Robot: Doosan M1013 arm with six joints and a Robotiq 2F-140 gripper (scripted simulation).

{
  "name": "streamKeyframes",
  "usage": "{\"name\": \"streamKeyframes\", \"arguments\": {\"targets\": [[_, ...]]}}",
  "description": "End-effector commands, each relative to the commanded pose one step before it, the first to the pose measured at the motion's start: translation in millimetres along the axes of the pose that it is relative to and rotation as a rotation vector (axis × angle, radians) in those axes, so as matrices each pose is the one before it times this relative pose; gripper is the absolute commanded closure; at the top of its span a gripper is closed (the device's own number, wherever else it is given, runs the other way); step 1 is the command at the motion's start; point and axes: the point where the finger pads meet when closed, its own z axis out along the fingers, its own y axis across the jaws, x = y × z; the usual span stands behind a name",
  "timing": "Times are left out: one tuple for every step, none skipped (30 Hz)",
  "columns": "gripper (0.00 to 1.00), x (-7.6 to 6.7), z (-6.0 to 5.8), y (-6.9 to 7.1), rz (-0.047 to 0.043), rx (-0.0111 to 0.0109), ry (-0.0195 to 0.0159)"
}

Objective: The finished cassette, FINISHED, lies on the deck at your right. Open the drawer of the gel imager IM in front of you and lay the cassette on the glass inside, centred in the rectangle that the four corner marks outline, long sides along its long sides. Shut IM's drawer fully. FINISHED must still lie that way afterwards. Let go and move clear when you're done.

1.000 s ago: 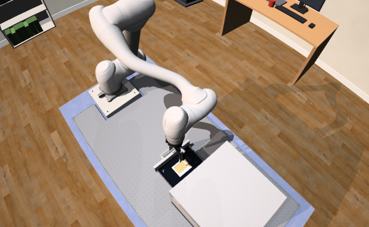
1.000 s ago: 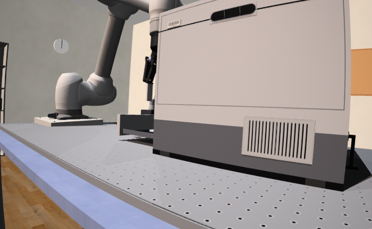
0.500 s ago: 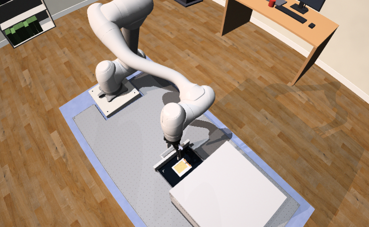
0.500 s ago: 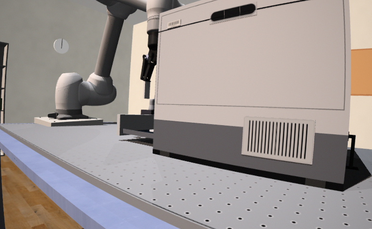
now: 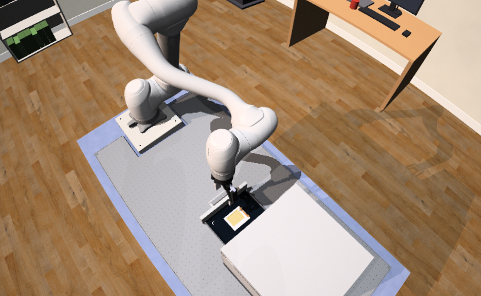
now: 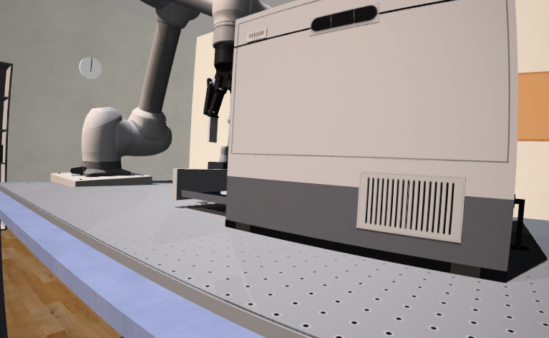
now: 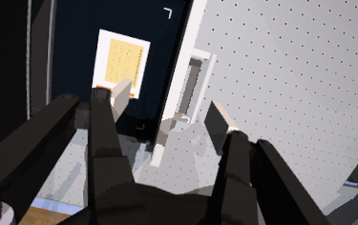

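Open drawer (image 5: 218, 229) (image 6: 200, 184) (image 7: 74, 52) — cassette inside (image 5: 237, 218) (image 7: 122, 62), end effector (image 5: 231, 200) (image 6: 212, 125) (image 7: 170, 101) above

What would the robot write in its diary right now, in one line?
End effector: open, empty | cassette: on drawer glass | drawer: open

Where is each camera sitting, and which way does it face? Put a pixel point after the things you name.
Top: high above, looking down at the white arm (image 5: 194, 82) (image 6: 154, 71) and open dark drawer (image 5: 218, 230) (image 6: 202, 195) (image 7: 79, 19).
Exterior: low beside the boxy white machine (image 5: 297, 242) (image 6: 368, 96), facing its side; arm and black gripper partly show.
Wrist: on the arm's end, looking past the gripper's fingers into the drawer.
Top and wrist share the yellow-and-white cassette (image 5: 236, 218) (image 7: 122, 62).
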Motion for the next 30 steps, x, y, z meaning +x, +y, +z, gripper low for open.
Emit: {"name": "streamKeyframes", "arguments": {"targets": [[0.38,-0.02,-1.49,2.23,-0.00002,0.00017,-0.00017],[0.38,0.0,-0.68,1.15,0.0,0.0,0.0],[0.38,0.0,-0.68,1.15,0.0,0.0,0.0],[0.38,0.0,-0.68,1.15,0.0,0.0,0.0],[0.38,0.0,-0.68,1.15,0.0,0.0,0.0],[0.38,0.0,-0.68,1.15,0.0,0.0,0.0],[0.38,0.0,-0.68,1.15,0.0,0.0,0.0],[0.38,0.0,-0.68,1.15,0.0,0.0,0.0],[0.38,0.0,-0.68,1.15,0.0,0.0,0.0],[0.38,0.0,-0.68,1.15,0.0,0.0,0.0],[0.38,0.0,-0.68,1.15,0.0,0.0,0.0],[0.38,0.0,-0.05,0.09,0.0,0.0,0.0],[0.38,0.0,0.0,0.0,0.0,0.0,0.0],[0.38,0.0,0.0,0.0,0.0,0.0,0.0],[0.38,0.0,0.0,0.0,0.0,0.0,0.0],[0.38,0.0,0.0,0.0,0.0,0.0,0.0],[0.38,0.0,0.0,0.0,0.0,0.0,0.0],[0.38,0.0,0.0,0.0,0.0,0.0,0.0],[0.54,0.0,3.24,-3.81,-0.03308,0.00289,0.00289],[0.54,0.12,3.25,-3.8,-0.03308,0.00289,0.00289],[0.54,0.24,3.26,-3.78,-0.03308,0.00289,0.00289],[0.54,0.35,3.28,-3.76,-0.03308,0.00289,0.00289],[0.54,0.47,3.29,-3.74,-0.03308,0.00289,0.00289],[0.54,0.58,3.3,-3.71,-0.03308,0.00289,0.00289],[0.54,0.69,3.31,-3.68,-0.03308,0.00289,0.00289],[0.54,0.8,3.33,-3.65,-0.03308,0.00289,0.00289],[0.54,0.91,3.34,-3.61,-0.03308,0.00289,0.00289],[0.54,0.76,2.48,-2.64,-0.03308,0.00289,0.00289],[0.54,0.0,0.0,0.0,-0.03308,0.00289,0.00289],[0.54,0.0,0.0,0.0,-0.03308,0.00289,0.00289]]}}
